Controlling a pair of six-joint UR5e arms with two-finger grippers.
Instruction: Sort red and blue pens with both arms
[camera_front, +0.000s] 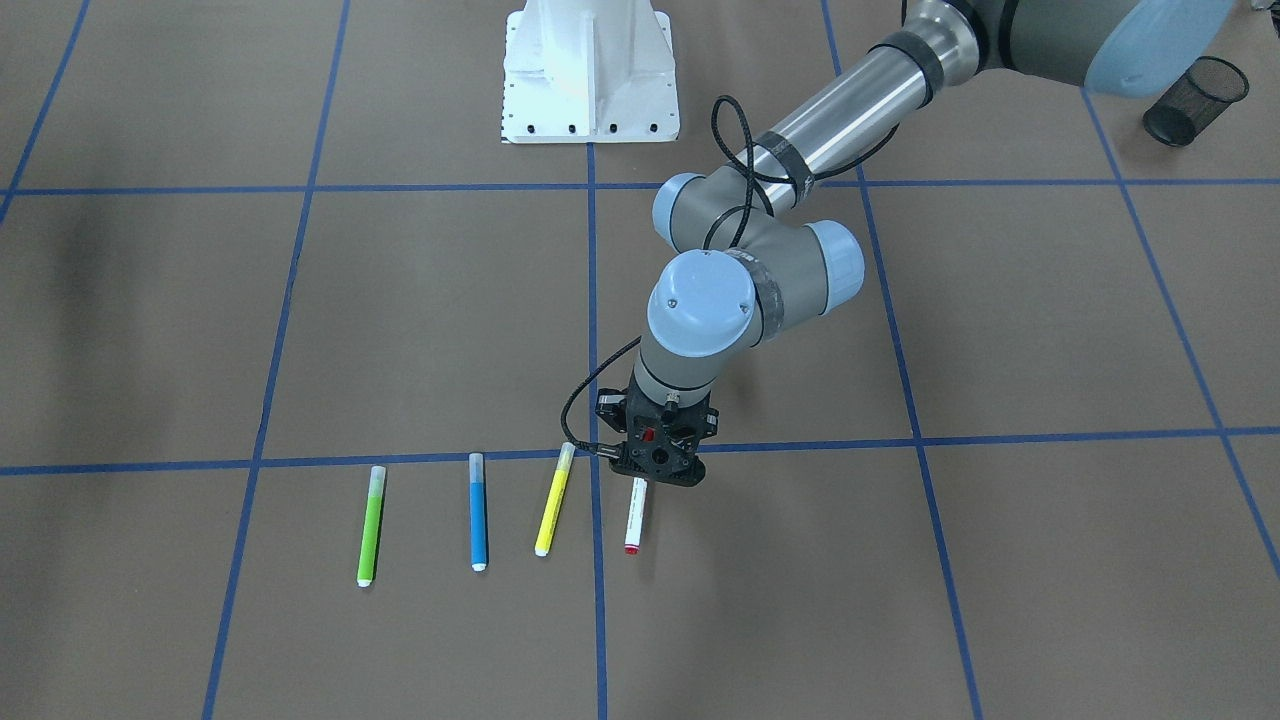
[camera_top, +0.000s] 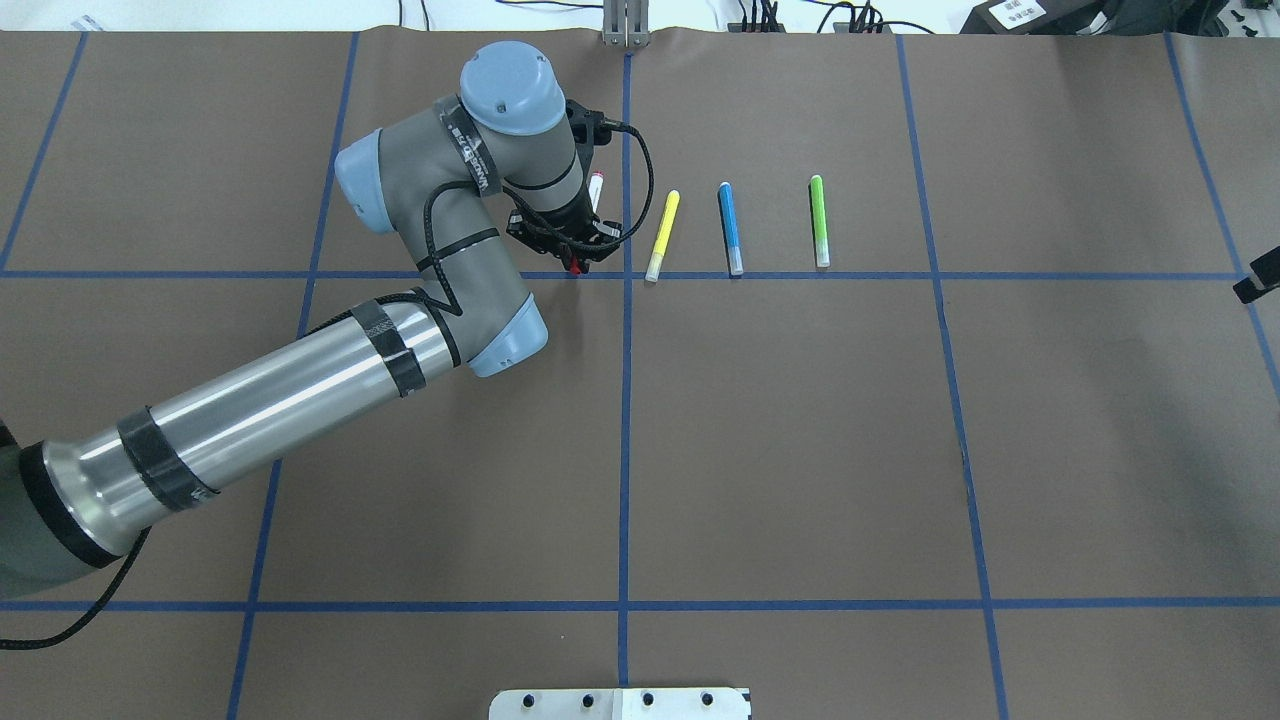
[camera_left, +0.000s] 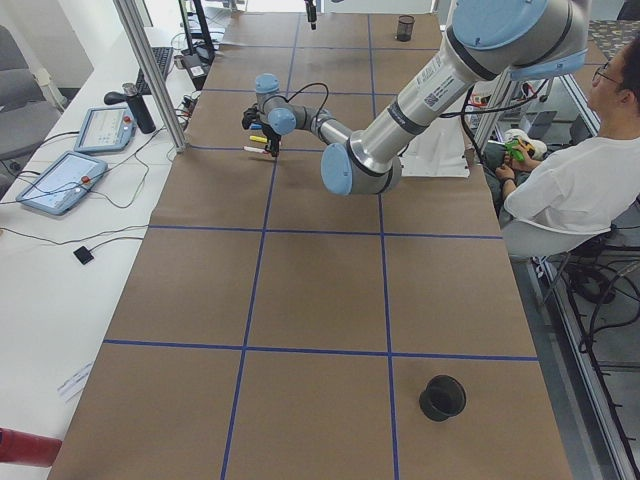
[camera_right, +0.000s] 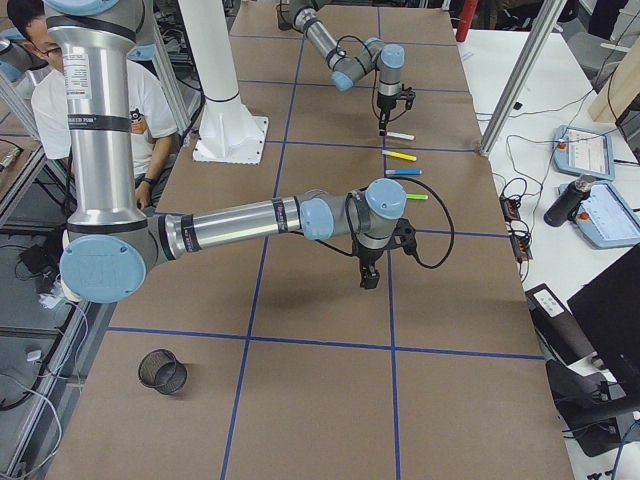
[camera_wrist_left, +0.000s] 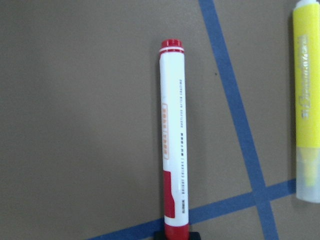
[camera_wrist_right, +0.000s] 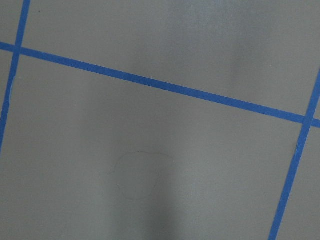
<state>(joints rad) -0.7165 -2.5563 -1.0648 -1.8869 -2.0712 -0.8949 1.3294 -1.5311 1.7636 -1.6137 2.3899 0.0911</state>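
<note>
Red-capped white pen (camera_wrist_left: 172, 135) lies on the counter (camera_front: 900, 560) just beside the yellow marker (camera_front: 554, 500), its cap end in the left gripper (camera_front: 652, 465); the fingers are closed narrow on it. Keep them closed on the barrel, lift straight, carry it away
</note>
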